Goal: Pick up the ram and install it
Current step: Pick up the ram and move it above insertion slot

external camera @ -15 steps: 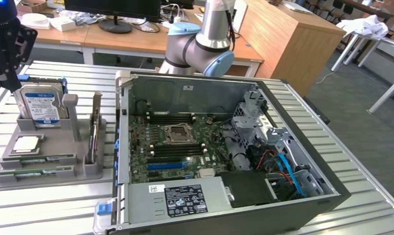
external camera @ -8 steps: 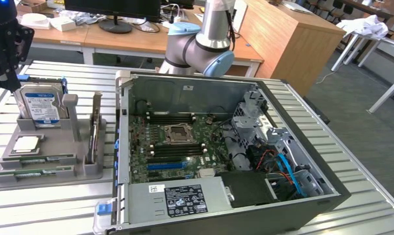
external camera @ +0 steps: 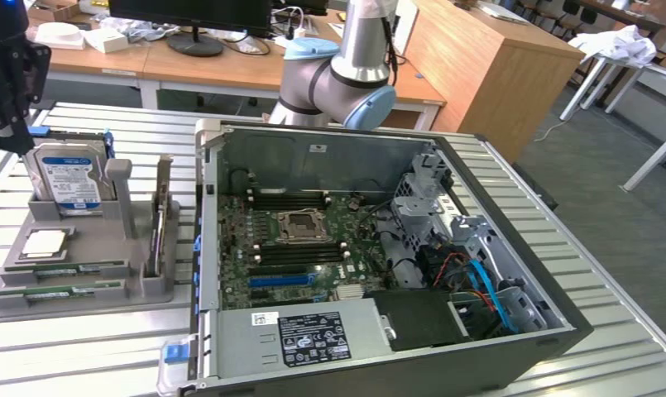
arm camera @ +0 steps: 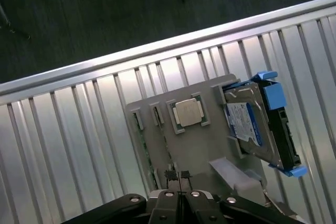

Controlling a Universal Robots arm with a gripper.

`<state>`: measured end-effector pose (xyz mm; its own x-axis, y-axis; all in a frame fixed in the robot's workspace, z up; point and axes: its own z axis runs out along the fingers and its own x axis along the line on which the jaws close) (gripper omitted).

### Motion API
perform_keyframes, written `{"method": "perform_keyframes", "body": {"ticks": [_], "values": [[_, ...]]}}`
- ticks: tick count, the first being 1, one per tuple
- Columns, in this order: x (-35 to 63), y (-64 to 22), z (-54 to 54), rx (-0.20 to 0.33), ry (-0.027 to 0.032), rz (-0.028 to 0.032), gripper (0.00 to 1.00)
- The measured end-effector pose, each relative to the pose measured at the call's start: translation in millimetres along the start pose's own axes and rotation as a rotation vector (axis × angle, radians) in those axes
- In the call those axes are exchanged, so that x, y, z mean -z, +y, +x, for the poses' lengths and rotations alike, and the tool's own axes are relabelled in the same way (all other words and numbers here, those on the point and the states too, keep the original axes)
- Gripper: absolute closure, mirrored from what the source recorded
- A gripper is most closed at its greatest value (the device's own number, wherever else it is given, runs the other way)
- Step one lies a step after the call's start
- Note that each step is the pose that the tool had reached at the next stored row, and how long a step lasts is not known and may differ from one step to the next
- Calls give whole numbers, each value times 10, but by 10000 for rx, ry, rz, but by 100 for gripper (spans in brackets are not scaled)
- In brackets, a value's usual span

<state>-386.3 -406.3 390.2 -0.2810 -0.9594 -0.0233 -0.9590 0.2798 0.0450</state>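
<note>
Pincer (arm camera: 180,178): shut, empty, above grey tray (arm camera: 199,150).
Ram (external camera: 68,270): slotted in tray, lower left of exterior view.
Risk: descending shut, could strike stick or neighbouring processor (arm camera: 188,113) instead of straddling.

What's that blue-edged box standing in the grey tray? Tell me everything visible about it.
A hard drive: a flat metal box with a white and blue label, held in a blue plastic frame. It stands on edge in a slot of the grey holder on the slatted metal table, at the exterior view's left of the open computer case. Only the holder touches it.
</note>
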Motion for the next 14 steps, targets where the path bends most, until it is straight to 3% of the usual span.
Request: {"method": "perform_keyframes", "body": {"ticks": [14], "values": [[-4, 0, 0, 2129, 95, -49, 90]]}}
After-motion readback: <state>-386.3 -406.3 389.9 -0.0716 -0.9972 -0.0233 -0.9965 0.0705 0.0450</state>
